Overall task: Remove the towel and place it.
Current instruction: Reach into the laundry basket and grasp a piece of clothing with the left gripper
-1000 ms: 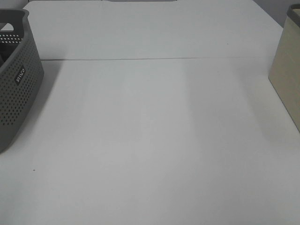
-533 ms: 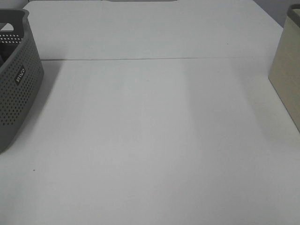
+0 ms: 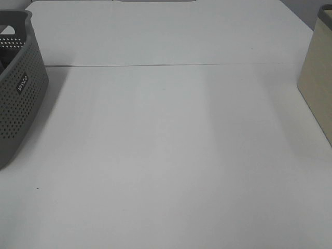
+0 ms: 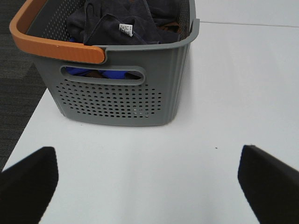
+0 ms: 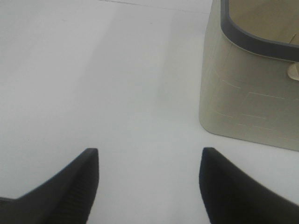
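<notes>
The dark towel (image 4: 126, 23) lies crumpled inside the grey perforated basket (image 4: 117, 100), with a white label showing on it. The basket has an orange handle (image 4: 51, 44) and stands at the table's left edge (image 3: 18, 98). My left gripper (image 4: 149, 186) is open above the bare table, short of the basket, with nothing between its fingers (image 4: 28, 182). My right gripper (image 5: 149, 186) is open too, over the white table beside a beige bin (image 5: 252, 93). Neither arm shows in the high view.
The beige bin (image 3: 317, 78) stands at the table's right edge. A blue item (image 4: 103, 73) shows through the basket's side slot. A seam crosses the white table (image 3: 171, 65). Dark floor lies left of the basket.
</notes>
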Controlling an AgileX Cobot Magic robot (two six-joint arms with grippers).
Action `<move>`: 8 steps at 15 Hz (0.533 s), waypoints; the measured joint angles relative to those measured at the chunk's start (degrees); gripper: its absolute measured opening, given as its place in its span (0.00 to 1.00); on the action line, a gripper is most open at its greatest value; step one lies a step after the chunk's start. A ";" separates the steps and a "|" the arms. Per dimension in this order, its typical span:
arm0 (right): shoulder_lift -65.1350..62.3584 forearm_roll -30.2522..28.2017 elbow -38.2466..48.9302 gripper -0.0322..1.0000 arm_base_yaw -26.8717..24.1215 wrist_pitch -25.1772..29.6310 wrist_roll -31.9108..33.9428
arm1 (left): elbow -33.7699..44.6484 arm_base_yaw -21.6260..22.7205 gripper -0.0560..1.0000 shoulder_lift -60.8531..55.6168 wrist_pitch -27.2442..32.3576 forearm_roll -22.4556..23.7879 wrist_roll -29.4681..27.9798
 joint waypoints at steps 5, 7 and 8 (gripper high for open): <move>0.00 0.00 0.00 0.63 0.00 0.00 0.00 | 0.00 0.00 0.99 0.00 0.00 0.00 0.00; 0.00 0.00 0.00 0.63 0.00 0.00 0.00 | 0.00 0.00 0.99 0.00 0.00 0.00 0.00; 0.00 0.00 0.00 0.63 0.00 0.00 0.00 | 0.00 0.00 0.99 0.00 0.00 0.00 0.00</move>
